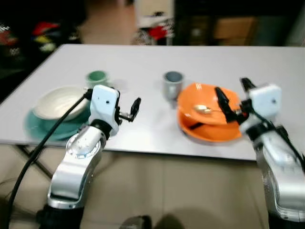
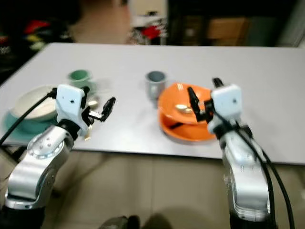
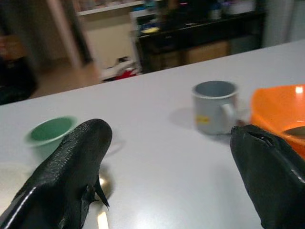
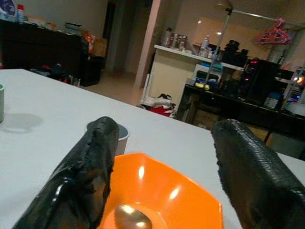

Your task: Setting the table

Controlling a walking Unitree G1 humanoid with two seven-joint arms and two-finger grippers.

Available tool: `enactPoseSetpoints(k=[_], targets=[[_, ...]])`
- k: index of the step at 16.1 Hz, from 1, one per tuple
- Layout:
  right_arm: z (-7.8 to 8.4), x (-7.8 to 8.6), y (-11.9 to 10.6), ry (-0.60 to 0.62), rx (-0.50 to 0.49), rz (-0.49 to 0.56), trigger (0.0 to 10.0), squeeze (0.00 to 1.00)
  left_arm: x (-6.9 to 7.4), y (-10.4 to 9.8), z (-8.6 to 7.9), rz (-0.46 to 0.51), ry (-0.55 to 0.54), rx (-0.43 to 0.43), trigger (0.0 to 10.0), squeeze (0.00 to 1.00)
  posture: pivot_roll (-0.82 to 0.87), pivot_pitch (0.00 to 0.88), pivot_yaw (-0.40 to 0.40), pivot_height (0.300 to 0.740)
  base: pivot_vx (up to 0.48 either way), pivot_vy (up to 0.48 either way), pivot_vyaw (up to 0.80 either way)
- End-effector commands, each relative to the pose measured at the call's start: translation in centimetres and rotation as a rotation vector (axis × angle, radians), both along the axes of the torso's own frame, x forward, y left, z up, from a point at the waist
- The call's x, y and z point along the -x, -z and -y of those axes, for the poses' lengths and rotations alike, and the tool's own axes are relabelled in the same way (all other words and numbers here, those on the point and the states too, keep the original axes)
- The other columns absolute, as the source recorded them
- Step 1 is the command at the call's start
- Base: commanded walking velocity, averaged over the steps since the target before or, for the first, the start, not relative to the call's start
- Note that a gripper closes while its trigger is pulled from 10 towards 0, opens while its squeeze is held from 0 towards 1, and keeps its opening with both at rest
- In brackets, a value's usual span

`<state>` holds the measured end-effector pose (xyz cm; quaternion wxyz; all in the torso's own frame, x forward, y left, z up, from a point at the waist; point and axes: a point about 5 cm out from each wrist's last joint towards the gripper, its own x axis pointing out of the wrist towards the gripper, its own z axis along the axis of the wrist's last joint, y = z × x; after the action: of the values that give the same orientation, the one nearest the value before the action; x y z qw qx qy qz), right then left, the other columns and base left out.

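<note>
White table [image 1: 143, 129] bearing two bowls—orange [image 1: 209, 114], cream [image 1: 57, 101]—and two cups—grey [image 1: 173, 85], green [image 1: 97, 77]; left gripper [image 1: 127, 112] and right gripper [image 1: 233, 98] both spread, empty.

Two silver, rounded metal arms rise from the lower corners, each ending in a white boxy wrist block and long black fingers [image 3: 71, 176] with a rough, textured skin; black cables trail along both arms
</note>
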<state>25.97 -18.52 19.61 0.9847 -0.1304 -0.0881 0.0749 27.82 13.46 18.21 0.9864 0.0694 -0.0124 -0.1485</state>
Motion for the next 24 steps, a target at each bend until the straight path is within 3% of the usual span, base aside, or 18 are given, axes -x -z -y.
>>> enactPoseSetpoints(k=[1, 2, 3, 4, 7, 9, 12, 15, 24], targets=[[-0.4, 0.4, 0.0, 0.006, -0.022, -0.022, 10.0, 1.00, 0.2, 0.1, -0.4, 0.003, -0.031, -0.004, 10.0, 0.00, 0.04, 0.000, 0.095, 0.740, 0.000, 0.000, 0.80], [-0.8, 0.9, 0.4, 0.002, -0.062, -0.064, 10.0, 1.00, 0.4, 0.2, -0.2, 0.008, -0.037, 0.011, 10.0, 0.00, 0.04, 0.000, 0.089, 0.740, 0.000, 0.000, 0.80], [-1.3, 0.8, 1.0, 0.016, -0.110, -0.088, 10.0, 1.00, 0.7, -0.3, -0.6, 0.074, -0.160, 0.110, 10.0, 0.00, 0.07, 0.000, 0.061, 0.740, 0.000, 0.000, 0.80], [-1.8, 0.6, 1.4, -0.005, -0.114, -0.109, 10.0, 1.00, 0.8, -0.5, -1.0, 0.100, -0.219, 0.157, 10.0, 0.00, 0.08, 0.000, 0.053, 0.740, 0.000, 0.000, 0.80], [-2.0, 0.5, 2.0, -0.007, -0.100, -0.138, 10.0, 1.00, 0.8, -0.1, -2.0, 0.077, -0.301, 0.171, 10.0, 0.00, 0.09, 0.000, 0.028, 0.740, 0.000, 0.000, 0.80], [-2.0, 0.5, 2.4, -0.023, -0.075, -0.180, 10.0, 1.00, 1.1, 1.0, -2.9, 0.022, -0.234, 0.022, 10.0, 0.00, 0.09, 0.000, 0.025, 0.740, 0.000, 0.000, 0.80], [-2.0, 0.7, 2.8, -0.065, -0.059, -0.217, 10.0, 1.00, 1.5, 1.4, -2.9, 0.019, -0.249, 0.003, 10.0, 0.00, 0.12, 0.000, 0.001, 0.740, 0.000, 0.000, 0.80], [-2.2, 0.4, 3.8, -0.101, -0.119, -0.246, 10.0, 1.00, 2.1, 1.5, -2.6, 0.006, -0.229, -0.001, 10.0, 0.00, 0.14, 0.000, -0.018, 0.740, 0.000, 0.095, 0.80], [-1.5, 1.4, 4.9, -0.060, -0.165, -0.275, 10.0, 1.00, 1.3, 1.3, -2.5, 0.002, -0.184, -0.023, 10.0, 0.00, 0.11, 0.000, 0.031, 0.740, 0.000, 0.332, 0.80]])
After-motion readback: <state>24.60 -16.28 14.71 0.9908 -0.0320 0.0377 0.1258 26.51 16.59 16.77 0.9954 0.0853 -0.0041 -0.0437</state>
